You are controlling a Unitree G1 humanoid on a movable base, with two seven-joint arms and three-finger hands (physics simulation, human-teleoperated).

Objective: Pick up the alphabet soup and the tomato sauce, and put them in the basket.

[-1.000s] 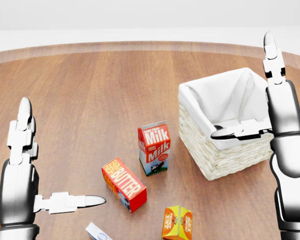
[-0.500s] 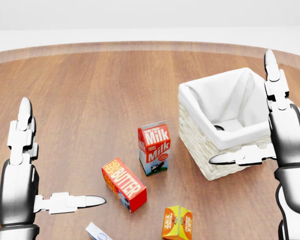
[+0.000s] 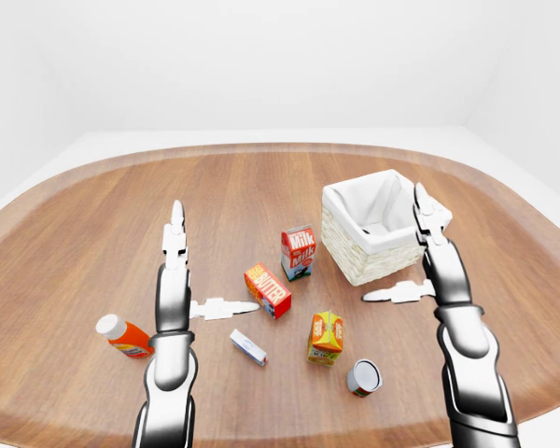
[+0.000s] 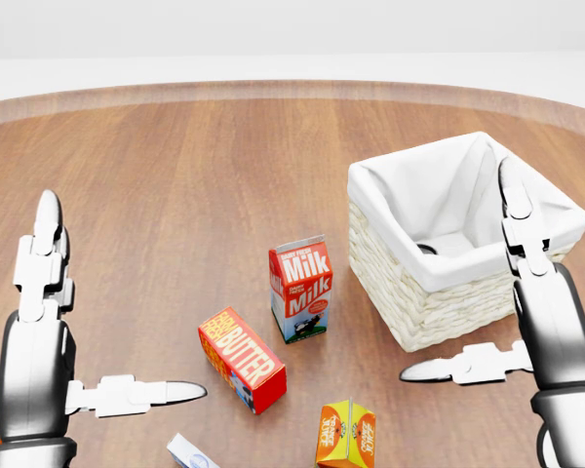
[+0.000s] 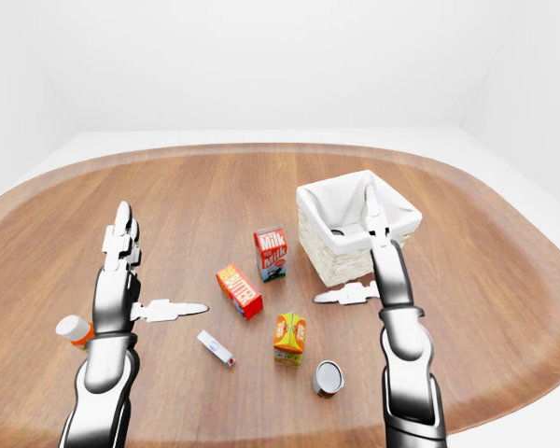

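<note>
- The basket (image 4: pixel 439 283) stands on the wooden surface (image 3: pixel 121 215) at the right of the head view; a small dark round shape shows on its white liner, possibly 1 can already inside, though I cannot tell which.
- A second can (image 3: pixel 363 377) stands upright near the bottom of the left-eye view, just right of the orange carton (image 3: pixel 326 337). Its label is unreadable, so alphabet soup or tomato sauce is a guess.
- The right hand (image 4: pixel 526 331) hangs released, fingers spread and grasping nothing, beside the basket's near wall, between the basket and the upright can.
- The left hand (image 4: pixel 73 361) is likewise released and empty, held over the surface well left of the butter box (image 4: pixel 241 359) and milk carton (image 4: pixel 300 289).
- Judged step: the second pick-up, not yet begun.
- Next move likely calls for lowering the right hand to the upright can, closing round its side, then lifting it over the basket's rim.
</note>
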